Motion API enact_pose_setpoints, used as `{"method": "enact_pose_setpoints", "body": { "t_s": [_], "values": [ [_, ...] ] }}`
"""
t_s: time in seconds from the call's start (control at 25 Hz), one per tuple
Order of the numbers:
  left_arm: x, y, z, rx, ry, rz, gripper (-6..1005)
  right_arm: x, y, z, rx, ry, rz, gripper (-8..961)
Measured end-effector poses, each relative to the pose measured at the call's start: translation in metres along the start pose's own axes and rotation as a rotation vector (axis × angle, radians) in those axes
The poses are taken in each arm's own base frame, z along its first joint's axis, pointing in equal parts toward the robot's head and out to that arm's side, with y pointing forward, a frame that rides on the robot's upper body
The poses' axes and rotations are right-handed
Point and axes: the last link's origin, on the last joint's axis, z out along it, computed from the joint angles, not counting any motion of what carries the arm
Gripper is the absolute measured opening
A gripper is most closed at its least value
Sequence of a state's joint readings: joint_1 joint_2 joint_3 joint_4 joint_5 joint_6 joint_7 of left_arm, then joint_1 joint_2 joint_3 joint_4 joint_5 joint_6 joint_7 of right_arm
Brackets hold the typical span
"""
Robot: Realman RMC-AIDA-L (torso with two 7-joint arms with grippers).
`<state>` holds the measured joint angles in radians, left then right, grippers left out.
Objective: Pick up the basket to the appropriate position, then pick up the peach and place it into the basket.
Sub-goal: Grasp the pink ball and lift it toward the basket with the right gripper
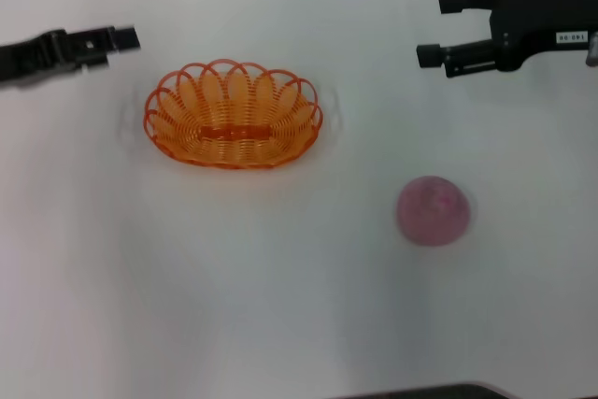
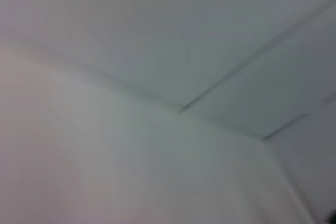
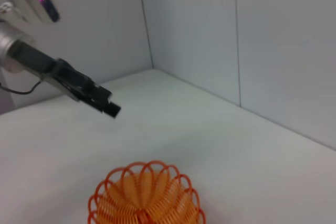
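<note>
The orange wire basket [image 1: 233, 115] sits empty on the white table, left of centre; its far part also shows in the right wrist view [image 3: 145, 196]. The pink peach [image 1: 433, 211] lies on the table to the basket's right and nearer to me, apart from it. My left gripper [image 1: 124, 39] hovers partly open and empty beyond the basket's left end; it also shows in the right wrist view [image 3: 108, 107]. My right gripper [image 1: 437, 28] is open and empty, well beyond the peach at the far right. The left wrist view shows neither object.
The white table [image 1: 280, 306] stretches towards me. White wall panels [image 3: 236, 40] close off the back of the table. The left wrist view shows only white panels and their seams [image 2: 226, 85].
</note>
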<state>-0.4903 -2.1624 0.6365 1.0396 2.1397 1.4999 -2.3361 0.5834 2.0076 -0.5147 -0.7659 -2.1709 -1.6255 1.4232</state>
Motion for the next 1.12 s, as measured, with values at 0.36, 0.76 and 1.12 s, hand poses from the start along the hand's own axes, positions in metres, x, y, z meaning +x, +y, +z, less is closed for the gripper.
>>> {"method": "enact_pose_setpoints", "body": {
  "t_s": [0.36, 0.76, 1.12],
  "values": [
    [-0.036, 0.006, -0.017, -0.157, -0.016, 0.606, 819, -0.026, -0.015, 0.009, 0.055, -0.046, 0.229, 951],
    [-0.084, -0.014, -0.032, -0.181, 0.041, 0.614, 841, -0.089, 0.01, -0.024, -0.066, 0.101, 0.066, 950],
    [-0.096, -0.015, -0.042, -0.201, 0.041, 0.629, 839, -0.071, 0.029, -0.018, -0.122, 0.424, -0.002, 949]
  ]
}}
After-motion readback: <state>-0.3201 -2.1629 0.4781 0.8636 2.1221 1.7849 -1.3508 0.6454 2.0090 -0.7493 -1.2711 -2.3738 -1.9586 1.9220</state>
